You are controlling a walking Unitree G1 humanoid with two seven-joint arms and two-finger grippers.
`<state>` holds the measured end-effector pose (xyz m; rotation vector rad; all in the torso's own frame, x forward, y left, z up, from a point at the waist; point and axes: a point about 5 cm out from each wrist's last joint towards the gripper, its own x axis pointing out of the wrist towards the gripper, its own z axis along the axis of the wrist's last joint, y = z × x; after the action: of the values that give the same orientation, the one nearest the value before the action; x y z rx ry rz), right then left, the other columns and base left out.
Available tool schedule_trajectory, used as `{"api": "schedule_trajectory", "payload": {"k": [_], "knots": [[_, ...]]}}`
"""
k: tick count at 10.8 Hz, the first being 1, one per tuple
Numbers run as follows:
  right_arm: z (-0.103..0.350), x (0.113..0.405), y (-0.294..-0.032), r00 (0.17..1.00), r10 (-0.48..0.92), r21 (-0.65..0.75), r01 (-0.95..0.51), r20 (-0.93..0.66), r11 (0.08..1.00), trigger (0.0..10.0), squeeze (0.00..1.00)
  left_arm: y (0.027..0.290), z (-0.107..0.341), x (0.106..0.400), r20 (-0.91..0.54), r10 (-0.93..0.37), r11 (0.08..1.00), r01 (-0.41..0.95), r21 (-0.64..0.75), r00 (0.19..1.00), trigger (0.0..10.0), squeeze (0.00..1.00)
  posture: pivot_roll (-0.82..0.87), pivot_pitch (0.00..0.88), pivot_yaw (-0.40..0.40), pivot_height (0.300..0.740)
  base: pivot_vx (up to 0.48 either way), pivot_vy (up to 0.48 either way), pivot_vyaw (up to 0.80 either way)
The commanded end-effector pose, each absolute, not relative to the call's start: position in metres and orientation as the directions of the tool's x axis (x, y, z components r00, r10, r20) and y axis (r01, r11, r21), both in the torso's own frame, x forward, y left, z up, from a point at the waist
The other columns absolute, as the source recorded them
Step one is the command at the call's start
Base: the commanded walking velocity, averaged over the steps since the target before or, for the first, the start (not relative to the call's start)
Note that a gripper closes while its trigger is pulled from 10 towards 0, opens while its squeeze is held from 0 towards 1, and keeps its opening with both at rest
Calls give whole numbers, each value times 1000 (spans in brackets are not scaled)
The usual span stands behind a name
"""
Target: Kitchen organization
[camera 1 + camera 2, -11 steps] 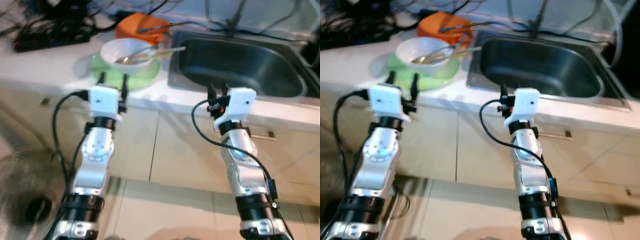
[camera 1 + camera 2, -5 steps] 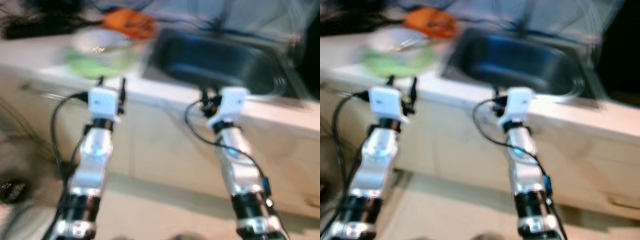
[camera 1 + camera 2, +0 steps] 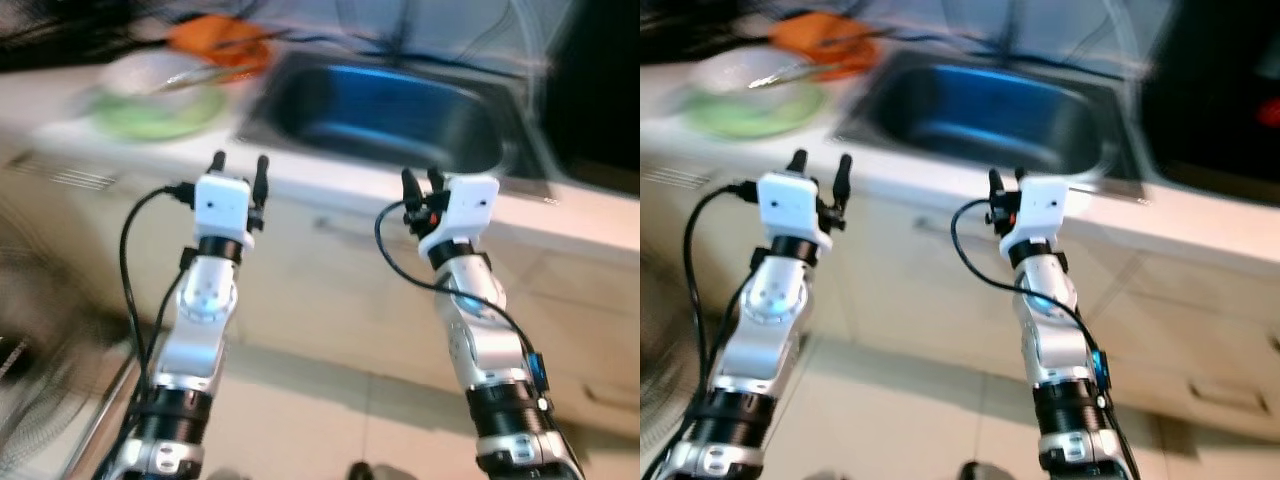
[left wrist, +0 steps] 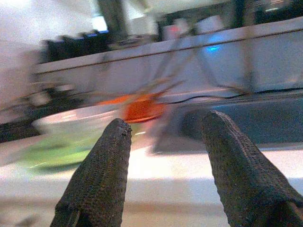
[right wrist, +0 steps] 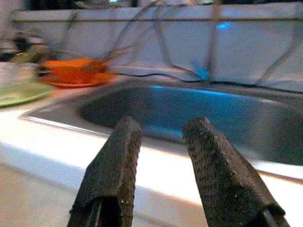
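dishes: a white bowl sits on a green plate, an orange dish just behind them; all on the desk at the robot's left, next to the sink. Blurred, so details are hard to make out.
utensils: something thin and metallic lies across the white bowl; likely chopsticks or a spoon, cannot tell which.
sink: steel basin set in the desk, right of the dishes; looks empty as far as the blur allows.
left pincer: raised in front of the desk edge, short of the dishes, fingers spread wide, holding nothing.
right pincer: raised facing the sink front, fingers parted with a narrower gap, holding nothing.
progress: judged as barely begun; nothing is gripped and the dishes sit stacked beside the sink.
left to do: probably close in on the desk, reach the stack, take bowl and utensils, move them to sink or storage.
surroundings: cabinet fronts under the desk, tiled floor below, cables along the back wall.
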<state>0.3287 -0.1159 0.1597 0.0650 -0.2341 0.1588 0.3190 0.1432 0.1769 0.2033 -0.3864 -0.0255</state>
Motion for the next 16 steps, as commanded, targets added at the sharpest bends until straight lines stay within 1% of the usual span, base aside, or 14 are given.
{"api": "schedule_trajectory", "payload": {"k": [1, 5, 16], "knots": [[163, 329, -115, 957, 159, 67, -180, 243, 981, 10000, 0, 145, 183, 320, 387, -50, 981, -27, 190, 921, 10000, 0, 24, 57, -71, 740, 0, 0, 0], [161, 329, -111, 956, 181, 55, -199, 231, 978, 10000, 0, 144, 182, 320, 380, -58, 981, -19, 195, 923, 10000, 0, 25, 55, -70, 740, 0, 0, 0], [158, 328, -107, 953, 206, 71, -226, 222, 971, 10000, 0, 147, 182, 321, 379, -45, 981, -32, 193, 925, 10000, 0, 30, 53, -72, 740, 362, 0, 0]]}}
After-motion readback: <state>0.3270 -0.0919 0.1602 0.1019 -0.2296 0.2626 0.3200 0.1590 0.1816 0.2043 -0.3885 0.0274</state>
